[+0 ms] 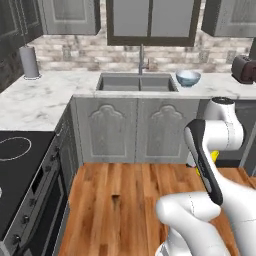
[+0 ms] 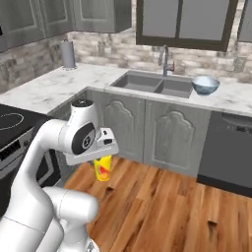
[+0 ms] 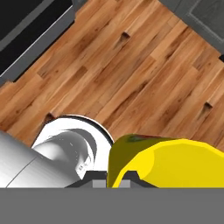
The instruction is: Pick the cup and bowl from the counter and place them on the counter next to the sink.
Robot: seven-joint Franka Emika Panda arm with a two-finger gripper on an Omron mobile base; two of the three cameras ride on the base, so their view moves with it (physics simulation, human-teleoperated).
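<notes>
My gripper (image 2: pixel 102 158) is shut on the cup (image 2: pixel 103 168), a small yellow tumbler with a red mark, held low over the wooden floor in front of the cabinets. The hand view shows the cup (image 3: pixel 168 162) close up at the bottom, between the fingertips (image 3: pixel 93 176). In the left base view a yellow sliver of the cup (image 1: pixel 214 156) peeks out behind my arm. The light-blue bowl (image 1: pixel 188 77) (image 2: pixel 205 84) stands on the marble counter (image 1: pixel 45 97) just right of the grey sink (image 1: pixel 137 83) (image 2: pixel 157 84), far from the gripper.
A black cooktop (image 1: pixel 15 150) lies at the left. A paper towel roll (image 1: pixel 29 61) stands on the counter's far left and a dark toaster (image 1: pixel 243 68) at the far right. A dishwasher front (image 2: pixel 231 152) sits right of the sink cabinets. The faucet (image 1: pixel 142 59) rises behind the basin.
</notes>
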